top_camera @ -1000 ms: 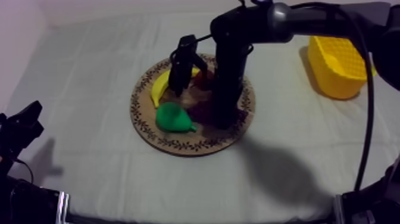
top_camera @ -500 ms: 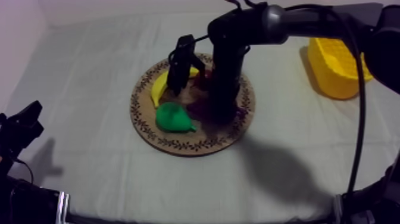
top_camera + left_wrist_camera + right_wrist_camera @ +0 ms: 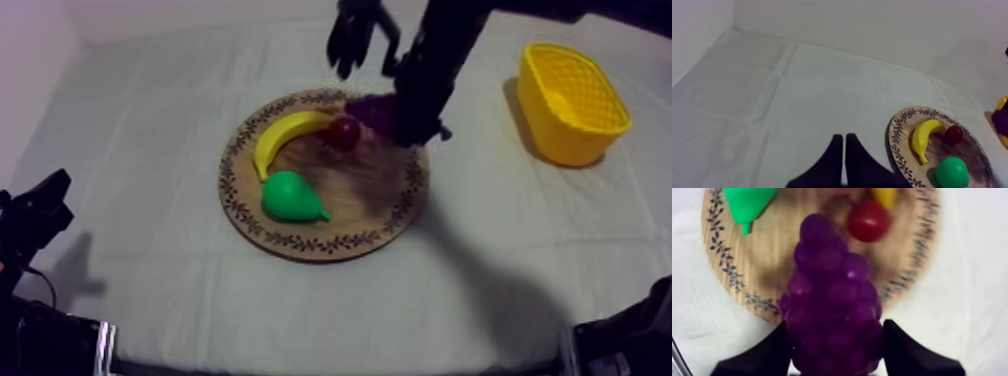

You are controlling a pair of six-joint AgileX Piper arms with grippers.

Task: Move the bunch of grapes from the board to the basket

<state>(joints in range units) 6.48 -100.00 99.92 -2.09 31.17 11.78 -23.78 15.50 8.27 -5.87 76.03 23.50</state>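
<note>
Between the two black fingers of the right gripper (image 3: pixel 836 338) sits the bunch of grapes (image 3: pixel 832 293), pinched on both flanks with the fingers closed against it. Held so, the bunch hangs over the rim of the wooden board (image 3: pixel 912 263), partly above the wood and partly above the cloth (image 3: pixel 972 288).

Just past the tip of the bunch, the small red fruit (image 3: pixel 868 220) lies on the board. The banana (image 3: pixel 280 135) lies beside the red fruit and a little farther from the gripper, curving along the rim. The pear (image 3: pixel 290 197) lies farther still, on the side of the board away from the gripper and apart from the other two.

On the gripper's opposite side, the yellow basket (image 3: pixel 572 100) stands on the cloth, well apart from the board.

The left gripper (image 3: pixel 843 150) is well away from the board, over bare cloth. Its fingers are pressed together in a narrow wedge and grip nothing.
</note>
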